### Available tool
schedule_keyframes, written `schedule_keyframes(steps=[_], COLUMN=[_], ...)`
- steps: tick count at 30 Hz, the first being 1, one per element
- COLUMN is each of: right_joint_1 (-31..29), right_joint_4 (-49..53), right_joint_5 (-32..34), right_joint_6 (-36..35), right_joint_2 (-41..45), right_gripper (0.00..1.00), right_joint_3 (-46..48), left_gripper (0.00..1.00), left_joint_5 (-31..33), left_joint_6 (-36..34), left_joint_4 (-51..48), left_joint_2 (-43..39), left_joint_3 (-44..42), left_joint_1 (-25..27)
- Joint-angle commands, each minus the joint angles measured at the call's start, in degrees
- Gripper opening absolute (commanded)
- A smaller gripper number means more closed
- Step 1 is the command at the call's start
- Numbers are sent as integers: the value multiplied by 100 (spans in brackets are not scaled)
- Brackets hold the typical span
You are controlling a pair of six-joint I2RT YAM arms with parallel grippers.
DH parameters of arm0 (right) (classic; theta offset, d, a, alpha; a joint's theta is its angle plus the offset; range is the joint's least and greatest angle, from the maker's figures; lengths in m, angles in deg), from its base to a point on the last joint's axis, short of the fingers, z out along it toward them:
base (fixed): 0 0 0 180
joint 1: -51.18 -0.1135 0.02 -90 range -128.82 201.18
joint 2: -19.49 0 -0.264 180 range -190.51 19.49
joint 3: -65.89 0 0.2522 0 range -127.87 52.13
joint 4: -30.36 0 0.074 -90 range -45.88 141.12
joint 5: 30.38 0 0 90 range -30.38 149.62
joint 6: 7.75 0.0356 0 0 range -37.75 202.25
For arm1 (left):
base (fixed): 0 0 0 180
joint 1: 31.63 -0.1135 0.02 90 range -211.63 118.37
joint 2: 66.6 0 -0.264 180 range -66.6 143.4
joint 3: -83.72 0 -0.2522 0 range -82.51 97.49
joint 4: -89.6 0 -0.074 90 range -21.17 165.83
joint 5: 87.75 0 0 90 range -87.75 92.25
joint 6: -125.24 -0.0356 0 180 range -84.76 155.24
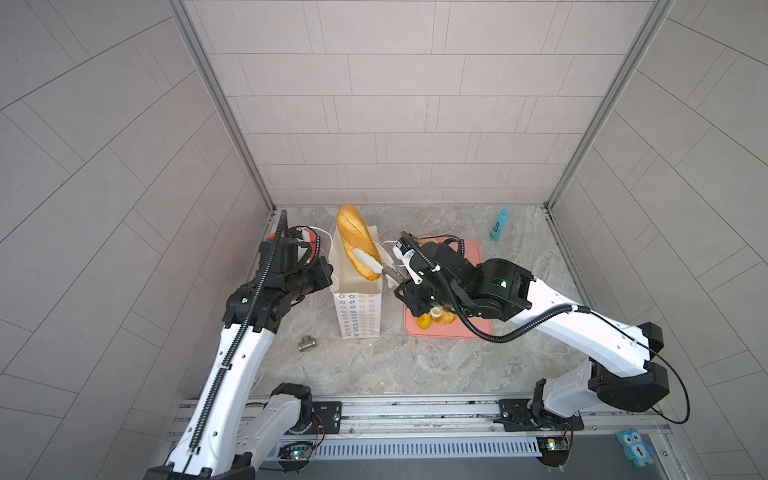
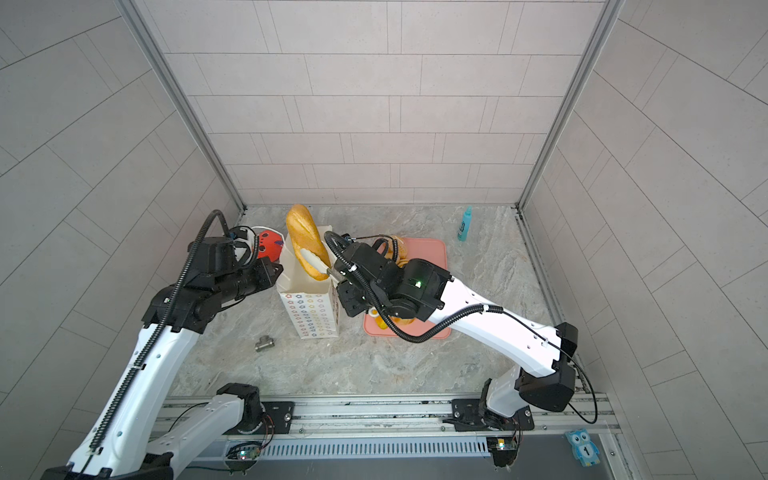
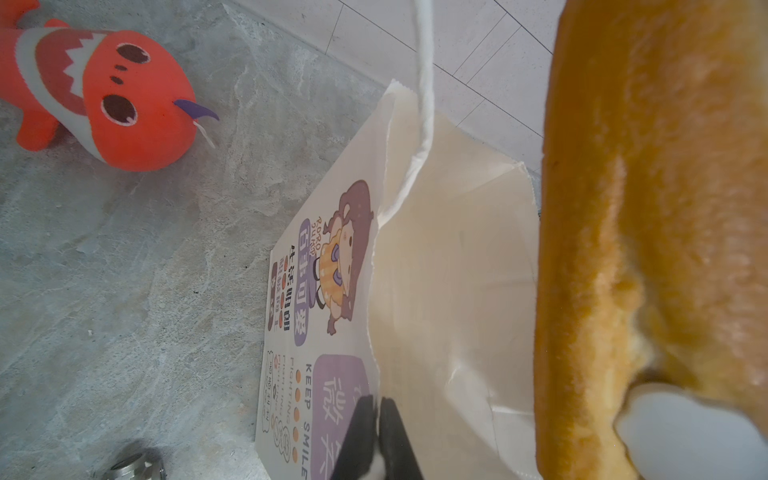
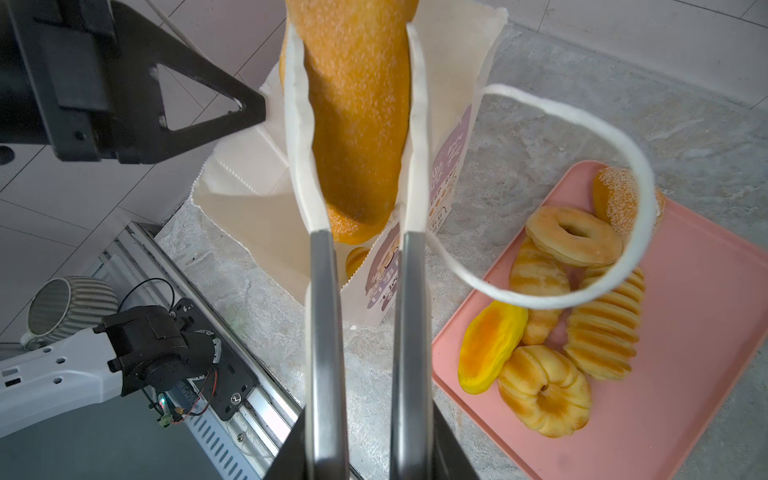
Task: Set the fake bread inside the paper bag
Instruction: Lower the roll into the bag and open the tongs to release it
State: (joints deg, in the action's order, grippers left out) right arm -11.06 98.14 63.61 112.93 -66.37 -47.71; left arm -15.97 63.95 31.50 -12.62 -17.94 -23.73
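Your right gripper (image 4: pixel 351 31) pinches long loaf (image 1: pixel 353 232) at paper bag (image 1: pixel 359 316) mouth | left gripper (image 3: pixel 379 409) pinches rim (image 3: pixel 372 291) | one roll (image 4: pixel 356 259) seemingly inside | six buns (image 4: pixel 573 235) on tray (image 4: pixel 685 374)

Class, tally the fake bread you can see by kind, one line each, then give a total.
Long loaf: 1
Ring donuts: 2
Ridged rolls: 2
Buns: 2
Unclear piece in bag: 1
Total: 8
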Motion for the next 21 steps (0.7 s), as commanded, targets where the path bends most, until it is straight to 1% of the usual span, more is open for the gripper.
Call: schedule_keyframes(steps=[1,6,17,21], right_joint_1=[-45,-52,-52,-52], right_joint_4=[-322,-352,-364,-366], right_joint_5=[50,14,45,53], right_joint_6=[78,88,61,52], right_joint_2=[-18,-44,51,78], right_gripper=[34,35,48,49], right_joint_3=[-12,14,16,-2], left_gripper=[8,8,8,8], left_joint_5=[-21,-19,-8,-12], left_joint_6=[29,21,21,23], left_joint_4=[83,88,75,86], left_joint_2=[-63,-58,-71,-71], left_joint_3=[-98,-110,-128,-125], left_joint_1=[19,23,21,12])
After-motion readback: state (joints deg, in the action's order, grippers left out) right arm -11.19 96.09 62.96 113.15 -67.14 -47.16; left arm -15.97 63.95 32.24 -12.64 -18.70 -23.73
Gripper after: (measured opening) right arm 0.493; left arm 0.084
